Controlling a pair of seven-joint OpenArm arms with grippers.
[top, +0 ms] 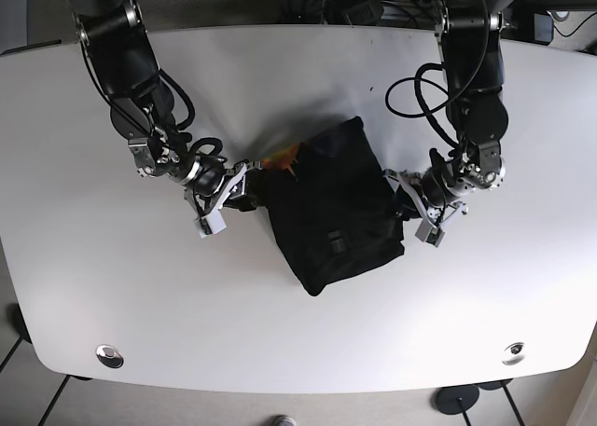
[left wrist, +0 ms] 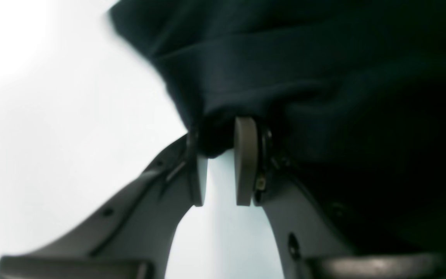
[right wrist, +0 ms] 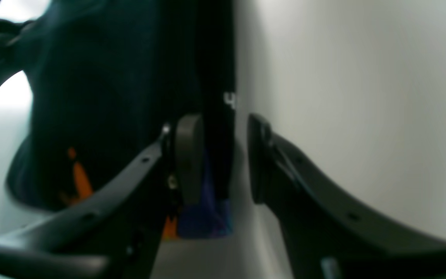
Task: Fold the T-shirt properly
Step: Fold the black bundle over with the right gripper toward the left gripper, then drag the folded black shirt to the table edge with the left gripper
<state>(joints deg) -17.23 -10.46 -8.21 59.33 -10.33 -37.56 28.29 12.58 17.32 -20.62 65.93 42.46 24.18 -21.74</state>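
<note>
I see the shirt (top: 334, 205) folded to a compact block, left gripper (left wrist: 221, 162) pinching its edge, right gripper (right wrist: 219, 155) pinching the opposite edge; final tidying left

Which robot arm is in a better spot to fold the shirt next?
Probably the right. The right gripper already has T-shirt fabric between its pads, while the left gripper is about to open at the shirt's edge.

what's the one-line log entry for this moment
shirt bunched on table | left gripper pinching shirt edge | right gripper pinching shirt edge
</note>
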